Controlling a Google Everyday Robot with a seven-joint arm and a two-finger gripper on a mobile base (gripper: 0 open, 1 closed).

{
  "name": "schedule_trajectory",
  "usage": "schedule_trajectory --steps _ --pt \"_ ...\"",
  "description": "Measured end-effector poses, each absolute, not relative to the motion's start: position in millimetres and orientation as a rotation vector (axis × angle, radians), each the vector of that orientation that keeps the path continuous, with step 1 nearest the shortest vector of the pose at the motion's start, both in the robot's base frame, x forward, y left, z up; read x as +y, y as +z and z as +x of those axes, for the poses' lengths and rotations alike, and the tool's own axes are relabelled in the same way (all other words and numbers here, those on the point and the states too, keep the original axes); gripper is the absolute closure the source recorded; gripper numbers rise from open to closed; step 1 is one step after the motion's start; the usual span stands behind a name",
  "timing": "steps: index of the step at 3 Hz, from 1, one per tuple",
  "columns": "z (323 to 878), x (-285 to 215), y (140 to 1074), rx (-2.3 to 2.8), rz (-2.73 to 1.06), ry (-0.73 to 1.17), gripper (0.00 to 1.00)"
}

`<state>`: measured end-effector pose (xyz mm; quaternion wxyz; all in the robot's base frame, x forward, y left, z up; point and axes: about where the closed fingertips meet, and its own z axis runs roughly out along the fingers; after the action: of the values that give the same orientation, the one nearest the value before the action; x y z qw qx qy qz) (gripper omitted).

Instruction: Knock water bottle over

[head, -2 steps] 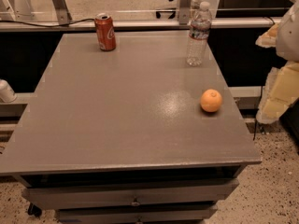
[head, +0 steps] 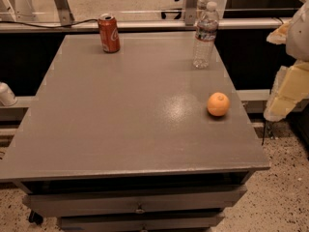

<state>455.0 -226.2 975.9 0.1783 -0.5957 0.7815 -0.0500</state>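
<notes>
Water bottle [head: 204,35] upright upper right, not yet knocked b/c gripper [head: 286,92] sits well apart at right edge, grip open.

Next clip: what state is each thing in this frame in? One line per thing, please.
water bottle: upright, capped, at the far right of the table; not yet knocked over.
soda can: upright, far left of the table.
orange: resting on the table near its right edge.
gripper: off the table's right side, beyond the orange, apart from the bottle.
drawers: shut.
</notes>
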Motion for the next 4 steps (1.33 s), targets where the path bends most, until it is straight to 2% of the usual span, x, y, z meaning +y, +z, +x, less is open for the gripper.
schedule_trajectory --steps 2,4 --pt "545 -253 967 2.153 -1.556 -0.155 0.0" --pt "633 -268 962 2.105 -1.342 0.085 0.0"
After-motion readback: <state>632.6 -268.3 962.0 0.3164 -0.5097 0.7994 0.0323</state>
